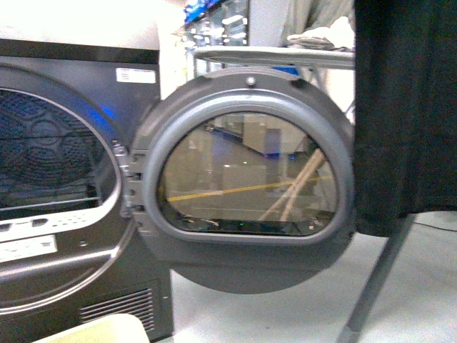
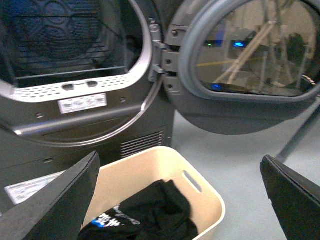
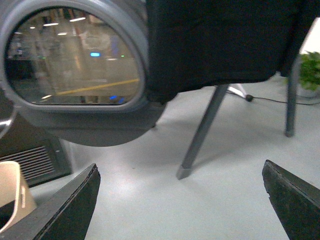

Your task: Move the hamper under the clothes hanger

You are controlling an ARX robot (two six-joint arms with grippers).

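One dark grey dryer (image 1: pixel 64 214) was faced, its round door (image 1: pixel 246 186) swung open ahead of both arms. The clothes hanger (image 3: pixel 202 127) was seen ahead of the right gripper (image 3: pixel 180 200), with a black T-shirt (image 1: pixel 403 107) draped over it. The hamper (image 2: pixel 150 167) was found just below and ahead of the left gripper (image 2: pixel 178 192), in front of the dryer and well apart from the hanger, with dark clothing (image 2: pixel 155 212) lying in it. Both grippers were spread wide and nothing was held. The reach for the hamper was judged to be the step in hand. Next, its rim near the cut-out handle (image 2: pixel 192 181) would need to be gripped and the bin slid past the door, towards the right gripper's side.
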